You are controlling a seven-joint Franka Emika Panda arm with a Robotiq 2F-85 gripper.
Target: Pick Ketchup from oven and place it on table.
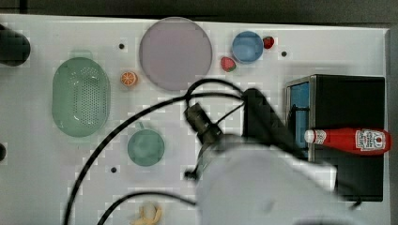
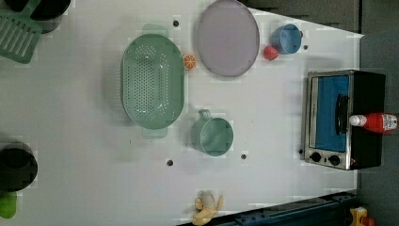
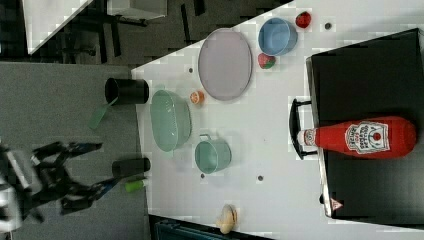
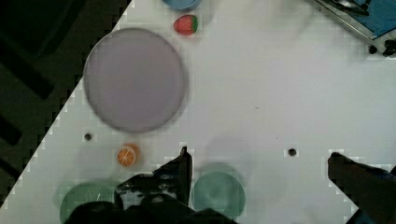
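The ketchup [image 1: 349,140] is a slim red bottle with a white cap. It lies flat on its side on top of the black oven [image 1: 347,101], not inside it. In the top view its cap pokes out over the oven's front edge, toward the top view's left. The right view shows the ketchup lying across the oven's dark roof, with the cap just above the door handle.

The bottle looks light and made of plastic. It may squash a little if squeezed hard, and it is smooth and round, so it could roll or slip. I think the best place to hold it is around the middle of the red body, across its narrow width, not at the small cap.

The gripper [image 4: 257,161] hangs over the white table [image 1: 37,178]. Its two dark fingers [image 4: 180,168] are spread wide apart, with nothing between them. Below it, in the wrist view, sit the green cup [image 4: 218,194], the lilac plate [image 4: 135,79] and an orange slice [image 4: 128,155].

So the ketchup is well apart from the gripper. In the top view the arm reaches over the table's middle, and the bottle lies off toward the top view's right, up on the oven. The gripper must go over there and down to the oven's roof.
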